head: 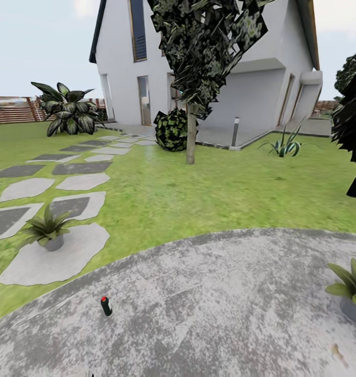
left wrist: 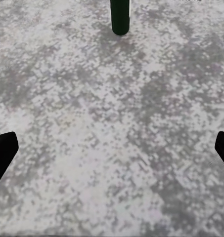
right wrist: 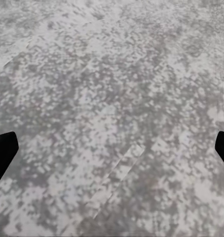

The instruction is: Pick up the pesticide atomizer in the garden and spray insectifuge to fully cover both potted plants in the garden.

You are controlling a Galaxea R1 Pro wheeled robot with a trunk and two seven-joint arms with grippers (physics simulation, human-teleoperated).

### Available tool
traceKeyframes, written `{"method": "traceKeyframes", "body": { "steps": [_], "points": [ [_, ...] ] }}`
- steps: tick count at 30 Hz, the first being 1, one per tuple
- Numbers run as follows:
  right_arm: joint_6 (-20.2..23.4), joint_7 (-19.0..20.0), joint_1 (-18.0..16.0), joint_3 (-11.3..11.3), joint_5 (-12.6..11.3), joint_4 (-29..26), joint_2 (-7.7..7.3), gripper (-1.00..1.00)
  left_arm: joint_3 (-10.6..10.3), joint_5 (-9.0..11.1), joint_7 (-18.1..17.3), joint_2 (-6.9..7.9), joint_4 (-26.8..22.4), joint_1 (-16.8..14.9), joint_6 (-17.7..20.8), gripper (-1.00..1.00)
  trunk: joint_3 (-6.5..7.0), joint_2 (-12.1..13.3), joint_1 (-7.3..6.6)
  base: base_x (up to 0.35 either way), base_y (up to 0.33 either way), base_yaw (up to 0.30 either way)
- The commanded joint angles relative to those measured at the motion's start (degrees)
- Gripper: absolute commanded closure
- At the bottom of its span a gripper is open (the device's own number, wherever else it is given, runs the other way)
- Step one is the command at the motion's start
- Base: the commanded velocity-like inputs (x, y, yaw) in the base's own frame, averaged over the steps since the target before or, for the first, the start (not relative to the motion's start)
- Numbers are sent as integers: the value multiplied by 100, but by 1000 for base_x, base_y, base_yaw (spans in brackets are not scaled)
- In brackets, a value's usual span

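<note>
The pesticide atomizer [head: 106, 306], a small dark bottle with a red top, stands upright on the round grey stone patio [head: 214, 309]. Its dark lower body [left wrist: 120, 17] also appears in the left wrist view, ahead of my left gripper [left wrist: 112, 153], which is open and well short of it. One potted plant [head: 48, 230] sits on a stepping stone at the left. The other potted plant [head: 353, 288] stands on the patio at the right edge, partly cut off. My right gripper [right wrist: 112, 153] is open over bare patio stone.
Green lawn [head: 199, 193] lies beyond the patio, with grey stepping stones [head: 78, 183] leading left toward a white house [head: 214, 68]. A tree trunk [head: 191, 136], a round bush [head: 171, 131], a bollard lamp [head: 235, 131], a broad-leaved bush [head: 68, 112] and a wooden fence [head: 13, 110] stand farther off.
</note>
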Motion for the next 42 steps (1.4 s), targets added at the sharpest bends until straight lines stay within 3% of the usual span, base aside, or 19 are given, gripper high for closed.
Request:
{"method": "traceKeyframes", "body": {
  "steps": [1,19,42],
  "points": [
    [-17,-3,-1,-2,1,3,1,-100,-17,54,-3,1,6,-4,-21,-100,-5,-2,0,147,-218,278],
    [-17,-3,-3,-2,1,7,0,-100,-10,54,-3,1,6,-4,-15,-100,-5,-2,0,147,-150,278],
    [-17,-3,-4,-2,1,5,1,-100,-17,63,-17,0,6,-4,-15,-100,-5,-2,0,29,-8,278]
  ]
}}
